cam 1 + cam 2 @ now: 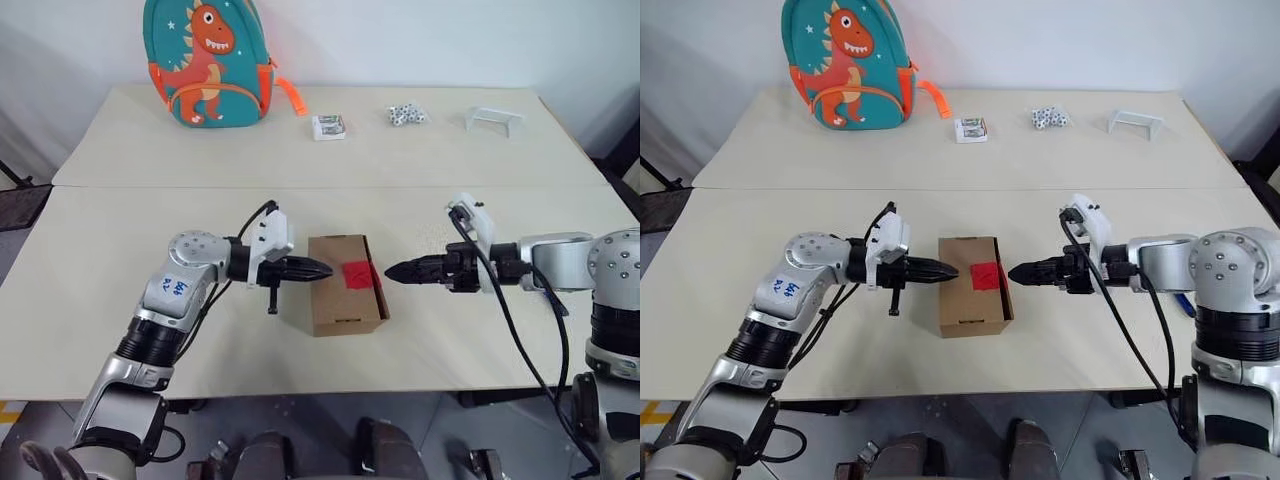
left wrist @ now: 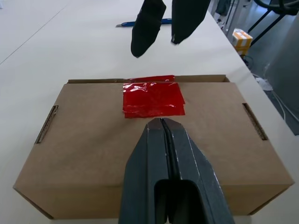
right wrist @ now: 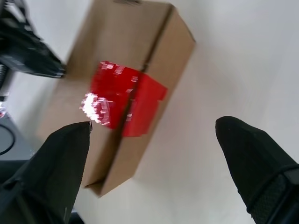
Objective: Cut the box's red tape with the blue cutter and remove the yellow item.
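Observation:
The brown cardboard box (image 1: 340, 295) lies closed on the near table, between my two grippers. The red tape (image 1: 357, 273) covers its seam on the right side and folds over the edge. My left gripper (image 1: 325, 270) is shut and empty, with its tip over the box's left top, just short of the tape (image 2: 153, 99). My right gripper (image 1: 390, 270) hovers just right of the box, pointing at the tape. Its fingers (image 3: 60, 163) are spread open with nothing between them. The blue cutter (image 2: 125, 24) lies on the table beyond the box, partly behind the right gripper. The yellow item is out of sight.
On the far table stand a teal dinosaur backpack (image 1: 205, 60), a small white packet (image 1: 328, 127), several dice (image 1: 406, 115) and a white bracket (image 1: 494, 121). A seam runs between the two tables (image 1: 130, 220).

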Robot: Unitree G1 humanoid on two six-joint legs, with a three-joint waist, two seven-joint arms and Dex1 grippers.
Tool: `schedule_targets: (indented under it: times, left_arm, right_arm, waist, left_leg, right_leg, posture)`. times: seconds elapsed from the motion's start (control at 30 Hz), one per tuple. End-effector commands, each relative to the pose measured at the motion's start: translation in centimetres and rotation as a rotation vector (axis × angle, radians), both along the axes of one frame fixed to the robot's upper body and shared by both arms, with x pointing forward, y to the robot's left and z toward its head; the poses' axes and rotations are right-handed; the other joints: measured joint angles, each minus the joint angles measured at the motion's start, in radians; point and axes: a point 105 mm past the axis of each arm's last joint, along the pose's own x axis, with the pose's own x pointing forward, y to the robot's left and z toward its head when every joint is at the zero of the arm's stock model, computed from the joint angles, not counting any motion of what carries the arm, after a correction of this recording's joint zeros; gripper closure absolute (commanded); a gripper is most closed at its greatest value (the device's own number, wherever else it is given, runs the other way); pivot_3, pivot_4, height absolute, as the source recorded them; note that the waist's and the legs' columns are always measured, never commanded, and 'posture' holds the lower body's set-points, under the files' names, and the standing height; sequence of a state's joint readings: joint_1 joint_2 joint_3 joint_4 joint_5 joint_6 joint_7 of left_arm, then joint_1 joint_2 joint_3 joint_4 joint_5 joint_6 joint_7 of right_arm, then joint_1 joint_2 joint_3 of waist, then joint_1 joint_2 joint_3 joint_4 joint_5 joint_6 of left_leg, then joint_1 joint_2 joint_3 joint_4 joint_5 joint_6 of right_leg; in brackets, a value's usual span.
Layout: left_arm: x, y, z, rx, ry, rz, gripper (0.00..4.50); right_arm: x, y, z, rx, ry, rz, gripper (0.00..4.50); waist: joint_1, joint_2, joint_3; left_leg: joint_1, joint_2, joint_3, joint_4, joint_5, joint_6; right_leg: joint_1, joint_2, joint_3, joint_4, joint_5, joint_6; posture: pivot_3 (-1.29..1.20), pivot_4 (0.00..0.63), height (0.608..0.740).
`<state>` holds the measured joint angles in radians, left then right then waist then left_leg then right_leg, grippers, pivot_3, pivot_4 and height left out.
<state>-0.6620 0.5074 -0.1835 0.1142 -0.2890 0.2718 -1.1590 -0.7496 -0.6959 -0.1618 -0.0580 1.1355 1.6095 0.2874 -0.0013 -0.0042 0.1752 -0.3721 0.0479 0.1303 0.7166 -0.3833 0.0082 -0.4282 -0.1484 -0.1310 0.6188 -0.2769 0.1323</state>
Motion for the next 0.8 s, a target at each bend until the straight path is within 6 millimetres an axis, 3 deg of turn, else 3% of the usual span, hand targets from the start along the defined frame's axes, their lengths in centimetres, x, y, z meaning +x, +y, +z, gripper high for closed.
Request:
schedule_targets:
  times: [0.03,0.33,0.8]
  left_arm:
    - [-0.3,-0.3,0.2,-0.005,-0.024,-0.018,4.5]
    - [-0.3,0.0,-0.4,0.012,-0.017,0.01,4.5]
    - [-0.3,0.1,-0.8,0.024,-0.01,0.02,4.5]
  right_arm:
    - [0.3,0.2,0.3,0.005,-0.002,-0.017,0.04]
    - [0.6,2.1,-1.2,0.021,0.058,-0.015,0.04]
    - [0.8,0.5,-1.4,0.017,0.083,-0.071,0.04]
  waist:
    - [0.0,0.0,0.0]
    - [-0.002,0.0,0.0]
    - [-0.001,0.0,0.0]
  left_leg:
    - [0.0,0.0,0.0,0.0,0.0,0.0]
    - [0.0,0.0,0.0,0.0,0.0,0.0]
    - [0.0,0.0,0.0,0.0,0.0,0.0]
  right_leg:
    - [0.0,0.0,0.0,0.0,0.0,0.0]
    - [0.0,0.0,0.0,0.0,0.0,0.0]
    - [0.0,0.0,0.0,0.0,0.0,0.0]
  posture:
    - [0.0,0.15,0.74]
    - [0.0,0.15,0.74]
    - [0.0,0.15,0.74]
